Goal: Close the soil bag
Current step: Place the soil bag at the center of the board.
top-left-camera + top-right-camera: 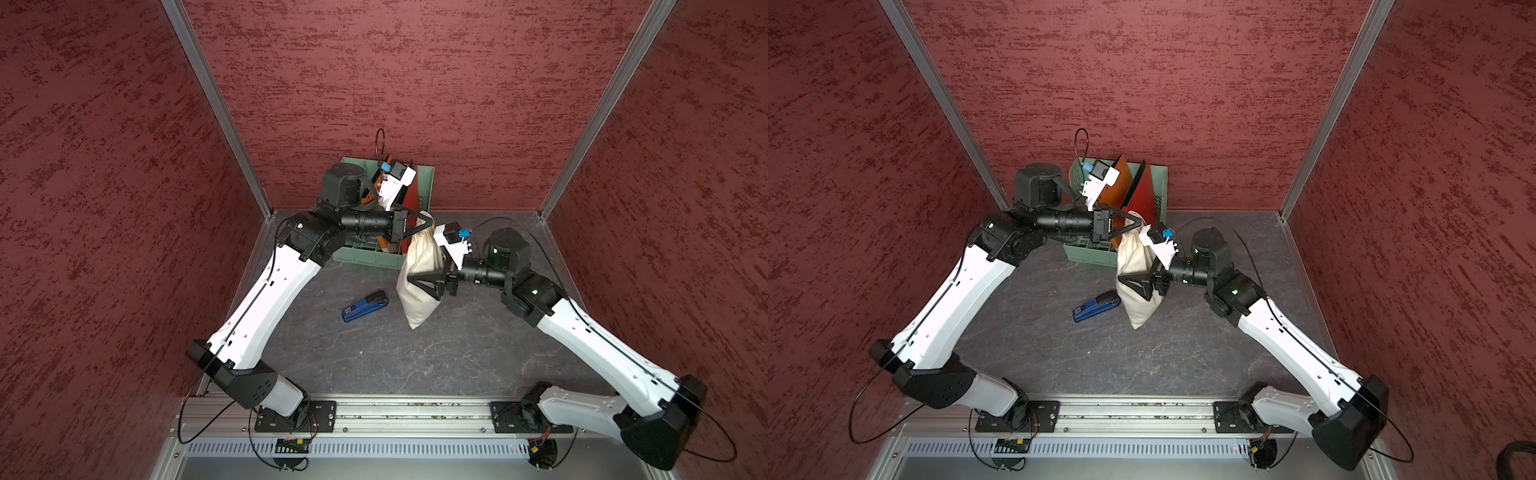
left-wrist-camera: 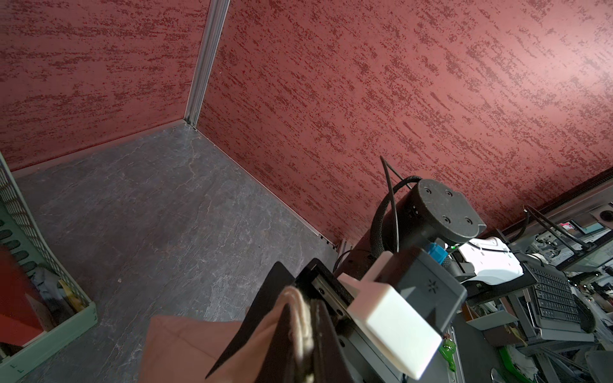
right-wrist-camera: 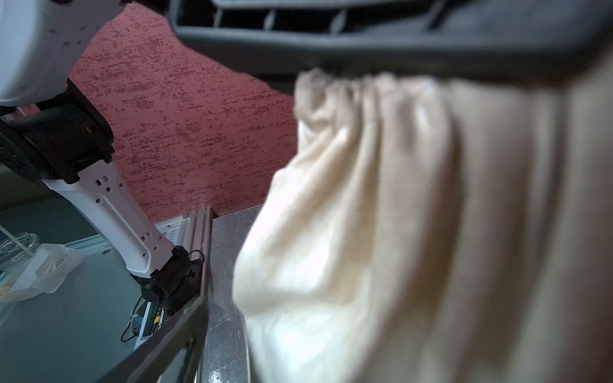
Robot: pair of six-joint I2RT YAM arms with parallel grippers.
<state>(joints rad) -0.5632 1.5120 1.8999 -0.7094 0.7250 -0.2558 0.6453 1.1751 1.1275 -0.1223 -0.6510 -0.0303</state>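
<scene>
**Soil bag hung by its neck from the left gripper**

The small cream cloth drawstring soil bag (image 1: pixel 419 257) (image 1: pixel 1136 257) hangs under the left gripper (image 1: pixel 430 224) (image 1: pixel 1138 222). Its gathered neck is up and its long axis runs down from those fingertips to a bottom corner nearer the arm bases. Whether that corner touches the dark grey stone-patterned tabletop (image 1: pixel 415 365) cannot be told.

The left gripper's fingers (image 2: pixel 285 331) are pressed together on the bunched neck and its pale cords. The right gripper (image 1: pixel 415 279) (image 1: pixel 1125 280) reaches in from the bag's other side at mid-height, its jaws spread wide astride the cloth. In the right wrist view one finger lies at the gathers and the other stands clear of the bag.

A blue and black stapler (image 1: pixel 365 306) (image 1: pixel 1096 306) lies flat on the tabletop on the left arm's side, just beside the bag. Behind the left gripper a pale green perforated file rack (image 1: pixel 428 183) (image 1: pixel 1160 187) stands against the back wall. It holds an upright orange divider (image 1: pixel 1125 174) and a red one (image 1: pixel 1144 195).
</scene>
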